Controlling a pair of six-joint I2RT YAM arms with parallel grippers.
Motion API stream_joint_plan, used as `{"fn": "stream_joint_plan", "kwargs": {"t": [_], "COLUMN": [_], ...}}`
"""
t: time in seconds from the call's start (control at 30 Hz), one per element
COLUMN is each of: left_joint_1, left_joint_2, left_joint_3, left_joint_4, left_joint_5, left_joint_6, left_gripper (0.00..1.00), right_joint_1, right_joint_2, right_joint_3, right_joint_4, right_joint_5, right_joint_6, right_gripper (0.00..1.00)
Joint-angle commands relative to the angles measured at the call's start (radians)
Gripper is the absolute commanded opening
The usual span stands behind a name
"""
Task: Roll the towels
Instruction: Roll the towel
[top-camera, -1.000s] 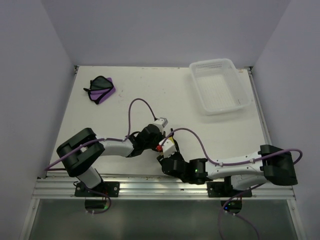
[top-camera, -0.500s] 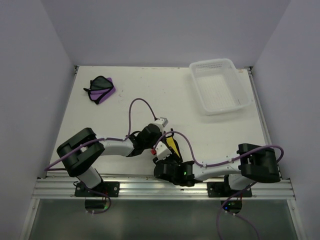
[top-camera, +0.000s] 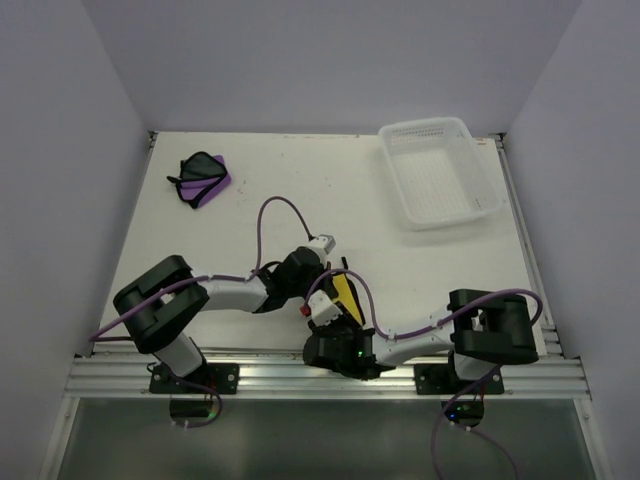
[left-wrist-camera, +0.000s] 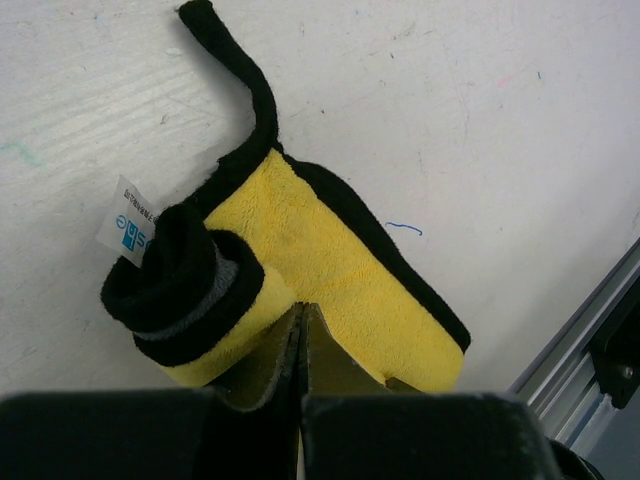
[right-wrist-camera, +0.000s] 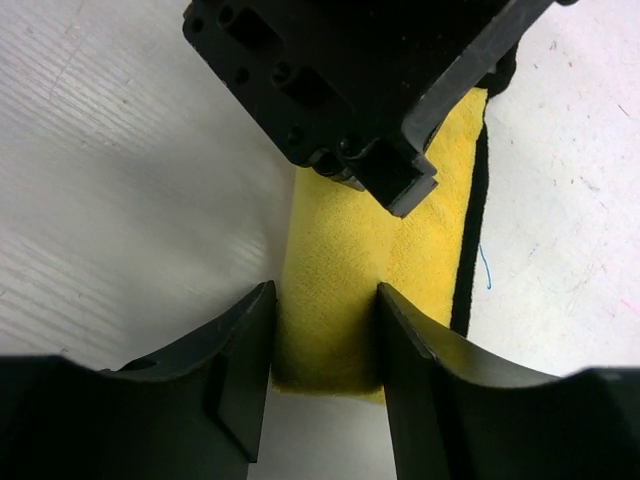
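Observation:
The yellow towel lies near the table's front edge, between my two grippers. In the left wrist view it has one end rolled into a black-edged coil, with a white tag and a black loop beyond it. My left gripper is shut, its tips pressed on the towel right beside the coil. My right gripper is open, one finger on each side of the towel's rolled part. The purple towel lies folded at the far left.
A white perforated basket stands at the far right of the table. The aluminium rail runs along the near edge just in front of the towel. Purple cables loop over both arms.
My right arm has folded leftward, bringing its gripper down to the towel's near end. More of the yellow towel shows now. The left arm has stayed put.

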Motion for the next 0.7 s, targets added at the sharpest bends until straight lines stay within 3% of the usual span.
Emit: {"fn": "stream_joint_plan", "kwargs": {"t": [0.0,0.17,0.33,0.67], "left_joint_1": [0.008,0.013,0.04,0.174], "left_joint_2": [-0.002,-0.007,-0.028,-0.076], "left_joint_3": [0.003,0.001,-0.005,0.001], "left_joint_4": [-0.093,-0.104,-0.13,-0.177], "left_joint_5": [0.006,0.006,0.001,0.032], "left_joint_6": [0.008,0.013,0.007,0.056], "left_gripper": [0.0,0.0,0.0,0.0], "right_joint_1": [0.006,0.007,0.012,0.027], "right_joint_2": [0.015,0.037,0.028,-0.046], "right_joint_3": [0.019,0.034,0.024,-0.073], "right_joint_4": [-0.011,-0.034,-0.026,0.144], "right_joint_5": [0.071,0.079,0.077,0.008], "right_joint_6": [0.071,0.083,0.088,-0.01], "right_gripper": [0.45,0.19,0.0,0.0]}}
